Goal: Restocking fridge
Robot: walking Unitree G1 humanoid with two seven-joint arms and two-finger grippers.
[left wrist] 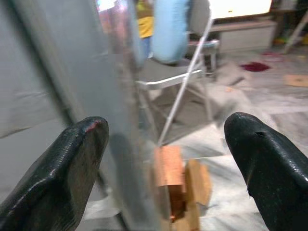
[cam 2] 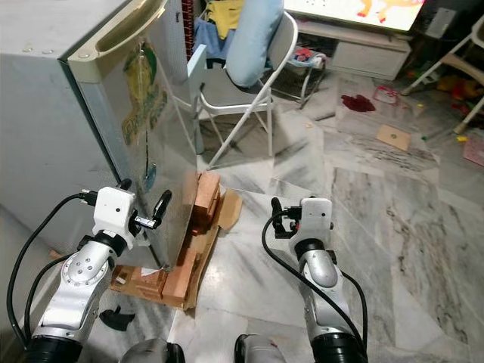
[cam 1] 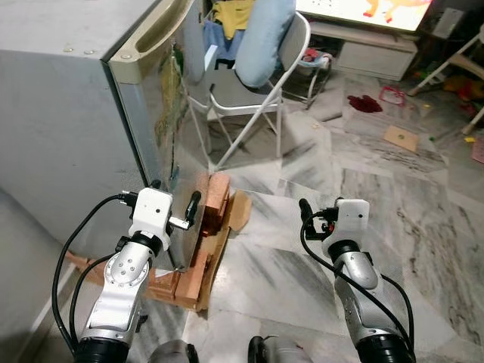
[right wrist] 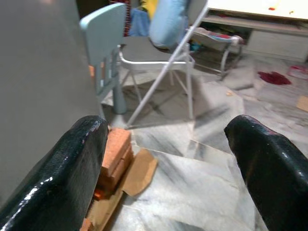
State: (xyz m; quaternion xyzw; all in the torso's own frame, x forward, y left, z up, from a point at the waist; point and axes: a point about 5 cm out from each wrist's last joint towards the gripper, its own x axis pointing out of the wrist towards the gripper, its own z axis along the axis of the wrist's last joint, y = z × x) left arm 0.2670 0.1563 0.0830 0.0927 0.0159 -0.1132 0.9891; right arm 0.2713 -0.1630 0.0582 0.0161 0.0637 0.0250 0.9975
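A grey fridge (cam 1: 68,136) stands at my left, its door (cam 2: 144,128) carrying stickers and a beige handle along the top. My left gripper (cam 1: 175,198) is open at the door's free edge, low down. In the left wrist view one finger lies on each side of that edge (left wrist: 130,120), and I cannot tell whether they touch it. My right gripper (cam 1: 325,212) is open and holds nothing, raised over the marble floor to the right of the fridge. The fridge interior is hidden.
Red bricks (cam 1: 215,198) and cardboard (cam 1: 240,210) lie by the fridge's base. A white folding chair (cam 1: 257,98) with a blue cushion stands just behind, with a small light-blue chair (right wrist: 103,29) beside it. A TV stand (cam 1: 378,49) and scattered items lie far right.
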